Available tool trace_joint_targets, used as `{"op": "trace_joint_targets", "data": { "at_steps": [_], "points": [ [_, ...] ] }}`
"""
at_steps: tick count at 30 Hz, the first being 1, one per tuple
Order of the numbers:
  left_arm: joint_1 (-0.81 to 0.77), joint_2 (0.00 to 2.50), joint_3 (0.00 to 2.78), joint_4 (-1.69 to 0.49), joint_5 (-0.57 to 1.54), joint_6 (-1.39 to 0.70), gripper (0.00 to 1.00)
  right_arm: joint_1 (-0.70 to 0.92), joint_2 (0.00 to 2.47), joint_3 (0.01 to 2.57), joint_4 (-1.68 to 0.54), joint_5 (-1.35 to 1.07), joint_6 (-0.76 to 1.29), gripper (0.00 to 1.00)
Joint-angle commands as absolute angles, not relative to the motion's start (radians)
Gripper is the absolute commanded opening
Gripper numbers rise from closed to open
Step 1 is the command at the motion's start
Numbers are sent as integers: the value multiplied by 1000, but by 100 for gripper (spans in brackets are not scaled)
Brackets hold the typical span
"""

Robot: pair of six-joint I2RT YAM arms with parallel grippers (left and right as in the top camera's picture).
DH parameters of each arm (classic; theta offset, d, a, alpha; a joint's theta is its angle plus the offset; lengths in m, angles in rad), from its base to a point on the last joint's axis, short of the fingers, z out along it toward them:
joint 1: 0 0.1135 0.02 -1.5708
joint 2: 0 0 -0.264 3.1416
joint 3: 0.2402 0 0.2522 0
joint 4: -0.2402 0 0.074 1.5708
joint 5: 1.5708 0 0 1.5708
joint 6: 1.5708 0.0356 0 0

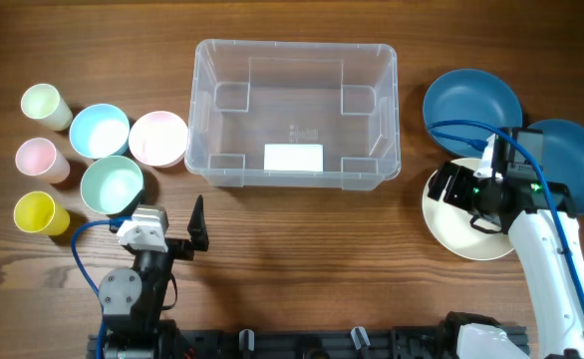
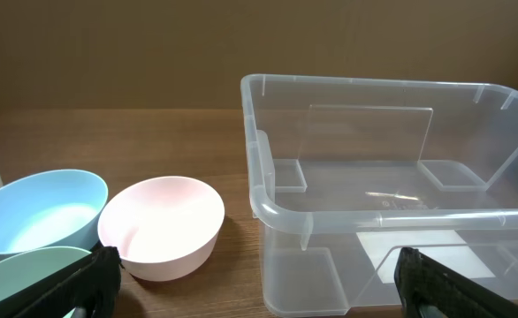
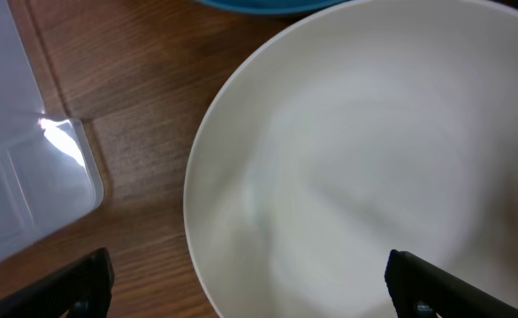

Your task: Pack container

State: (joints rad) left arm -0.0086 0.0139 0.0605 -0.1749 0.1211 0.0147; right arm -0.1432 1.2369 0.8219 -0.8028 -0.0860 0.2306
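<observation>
From overhead, the large rectangular clear plastic container [image 1: 294, 112] sits empty and mouth up at the middle of the wooden table [image 1: 302, 249], probably so that either arm can load it from its own side. Left of it stand three pastel plastic bowls, the light-blue bowl [image 1: 100, 130], the pink bowl [image 1: 157, 138] and the mint bowl [image 1: 113, 184], with three small pastel cups [image 1: 38, 158] beyond them. Right of it lie two dark blue round bowls [image 1: 471, 100] and a cream round bowl [image 1: 451, 234]. The left gripper [image 1: 164, 227] waits near the table's front edge, jaws spread and empty. The right gripper [image 1: 471, 199] hovers over the cream bowl, also spread and empty.

Through the left wrist camera, the container's rounded rim faces the fingers [image 2: 82, 283], the pink bowl near its wall, with bare wood between them.

Below the right wrist camera, the cream bowl fills the space between the wide-apart fingers; whether either touches it is unclear. The container's corner lies near at left across a strip of open wood. The cream bowl's rim looks the likeliest next grasp.
</observation>
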Motion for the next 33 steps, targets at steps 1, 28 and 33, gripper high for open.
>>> {"op": "trace_joint_targets", "data": {
  "at_steps": [1, 28, 33],
  "points": [
    [-15, 7, 52, -171, 122, 30, 100, -148, 1272, 842, -799, -117, 183, 100],
    [-15, 7, 52, -171, 123, 30, 100, -661, 946, 845, -986, 30, 394, 100],
    [-15, 7, 52, -171, 122, 30, 100, -776, 1028, 842, -952, -31, 383, 100]
  ]
}}
